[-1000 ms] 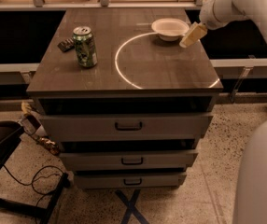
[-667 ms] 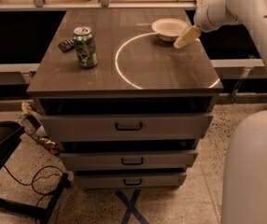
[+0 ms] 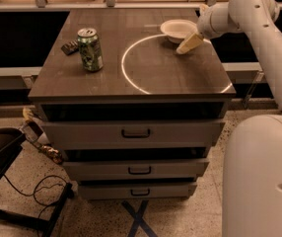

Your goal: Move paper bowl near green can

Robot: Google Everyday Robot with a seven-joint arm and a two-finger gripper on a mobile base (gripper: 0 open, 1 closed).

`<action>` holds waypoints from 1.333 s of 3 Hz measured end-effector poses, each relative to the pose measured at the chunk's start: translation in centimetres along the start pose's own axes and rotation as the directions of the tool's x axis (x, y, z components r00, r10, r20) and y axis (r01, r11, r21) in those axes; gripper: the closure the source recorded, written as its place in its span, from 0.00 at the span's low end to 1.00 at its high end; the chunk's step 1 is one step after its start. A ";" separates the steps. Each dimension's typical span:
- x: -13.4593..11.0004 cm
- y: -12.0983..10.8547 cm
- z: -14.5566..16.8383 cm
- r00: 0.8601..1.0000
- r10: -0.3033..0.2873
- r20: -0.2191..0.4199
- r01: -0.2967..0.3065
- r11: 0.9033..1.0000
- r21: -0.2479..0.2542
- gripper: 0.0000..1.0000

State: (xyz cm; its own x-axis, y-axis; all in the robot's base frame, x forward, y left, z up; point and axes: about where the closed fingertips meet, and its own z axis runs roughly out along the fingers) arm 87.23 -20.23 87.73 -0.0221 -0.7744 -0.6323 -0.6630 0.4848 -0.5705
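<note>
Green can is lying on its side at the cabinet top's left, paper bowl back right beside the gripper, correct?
No. The camera view shows the green can standing upright at the left; the paper bowl is back right beside the gripper.

the gripper (image 3: pixel 189 43) is further left than a second ago and a little nearer the camera. earlier it hangs off the right side of the paper bowl (image 3: pixel 175 28) with a sliver of the cabinet top (image 3: pixel 180 78) showing between them; now it lies just against the bowl's front right rim, and whether it touches the rim cannot be told. the arm (image 3: pixel 259 14) swings with it: its elbow, near the right edge before, now sits further in, and the forearm runs down the right side. the robot's base (image 3: pixel 259 177) fills more of the lower right corner than before.
</note>
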 end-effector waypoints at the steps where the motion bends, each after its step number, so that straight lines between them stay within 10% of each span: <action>1: 0.3 0.3 1.2 1.000 -0.007 -0.013 0.007 1.000 -0.002 0.26; 4: 0.1 0.5 1.5 1.000 -0.007 -0.012 0.007 1.000 -0.008 0.96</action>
State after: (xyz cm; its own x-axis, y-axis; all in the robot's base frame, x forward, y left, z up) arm 88.04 -19.47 86.56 -0.0268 -0.7824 -0.6221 -0.6689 0.4766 -0.5705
